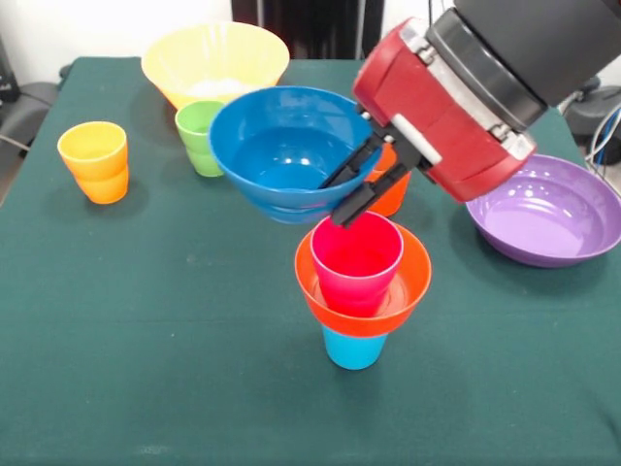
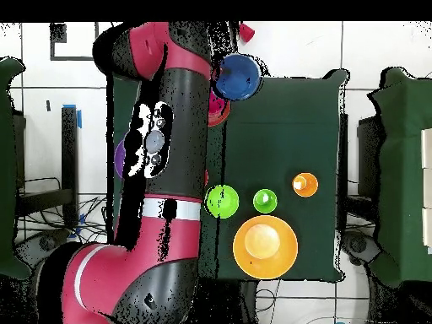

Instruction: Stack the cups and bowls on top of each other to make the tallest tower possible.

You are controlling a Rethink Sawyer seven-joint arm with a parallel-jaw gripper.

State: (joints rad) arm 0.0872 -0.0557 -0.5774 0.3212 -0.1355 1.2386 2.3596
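Note:
My gripper [image 1: 333, 203] is shut on the right rim of the blue bowl [image 1: 277, 146], one finger inside and one outside, and holds it tilted in the air above and to the front left of the tower. The tower is a light blue cup [image 1: 353, 349] at the base, an orange bowl [image 1: 406, 282] on it and a magenta cup [image 1: 355, 258] in the bowl. In the overhead view the blue bowl [image 2: 236, 78] shows beside the arm [image 2: 164, 152], which hides the gripper.
A large yellow bowl [image 1: 215, 58], a green cup [image 1: 199, 136] and a yellow-orange cup [image 1: 94, 161] stand at the back left. A purple bowl [image 1: 548, 212] is at the right. An orange cup [image 1: 393, 197] shows behind the gripper. A light green bowl [image 2: 222, 202] shows overhead.

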